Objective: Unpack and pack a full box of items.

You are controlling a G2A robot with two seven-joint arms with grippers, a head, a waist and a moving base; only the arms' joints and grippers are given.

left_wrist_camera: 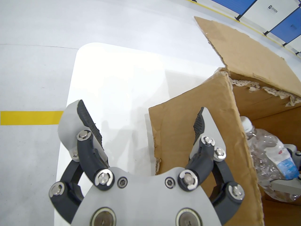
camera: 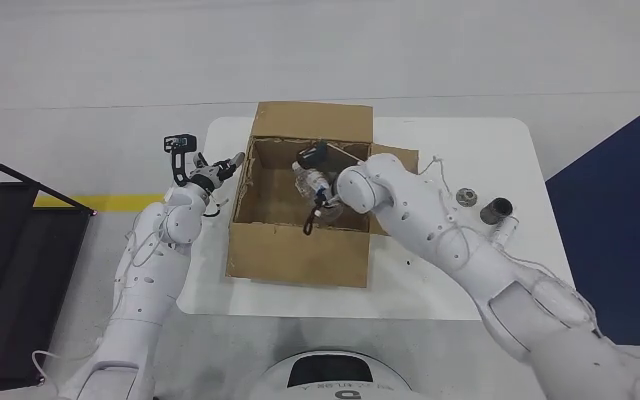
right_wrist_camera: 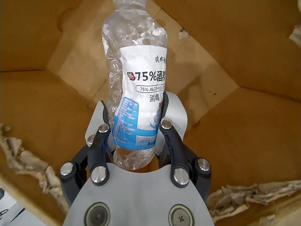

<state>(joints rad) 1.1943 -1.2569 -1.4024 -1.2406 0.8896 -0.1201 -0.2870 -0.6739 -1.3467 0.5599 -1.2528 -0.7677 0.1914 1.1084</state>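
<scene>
The right gripper (right_wrist_camera: 135,110) is opening around the lower half of a crumpled clear plastic bottle (right_wrist_camera: 134,48) with a white cap inside the open brown cardboard box (camera: 300,255), while the left gripper (left_wrist_camera: 141,109) hangs wide apart, empty, beside the box's flap.

Top view: right arm (camera: 440,225) covers part of the bottle (camera: 312,182) and the box's (camera: 300,255) right flap. Two small dark items (camera: 496,211), right of frame, too small to identify. Right wrist view: bottle cap cut by the frame edge, base visible between the fingers (right_wrist_camera: 134,105).
</scene>
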